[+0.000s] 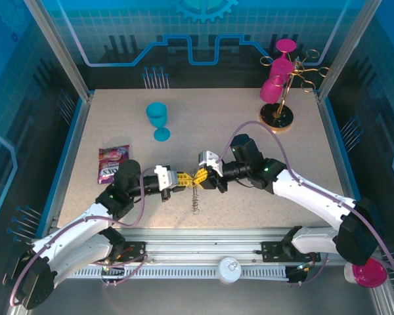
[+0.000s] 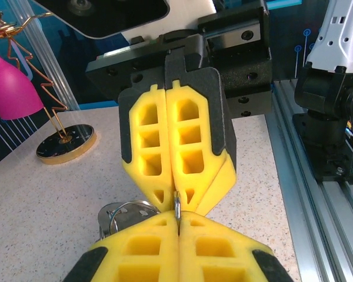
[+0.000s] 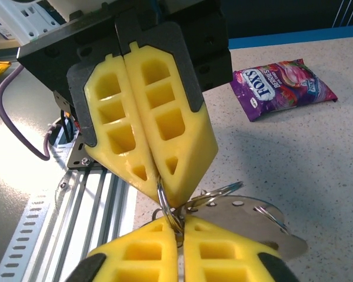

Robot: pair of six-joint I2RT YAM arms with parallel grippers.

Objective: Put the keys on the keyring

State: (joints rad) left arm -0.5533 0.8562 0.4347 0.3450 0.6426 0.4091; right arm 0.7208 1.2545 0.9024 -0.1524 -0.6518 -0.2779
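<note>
The left gripper (image 1: pixel 182 180) and the right gripper (image 1: pixel 203 177) meet nose to nose well above the table (image 1: pixel 217 125). Each has its yellow pads pressed fully together on the thin wire of the keyring (image 3: pixel 167 202). The ring sits in the narrow gap between the two noses, straight ahead of either claw and equally near both. It stands edge-on, in line with the seams of the pads. A row of wire loops (image 1: pixel 195 199) hangs straight down from it below the tips, toward the tabletop. A flat silver plate, with wire rings through holes in it, juts out just right of the right claw's tips. Its long axis is roughly level and crosswise to the fingers, and it points away from them. I cannot make out whether it is threaded on. Any threading would seem to need one claw to let go.
</note>
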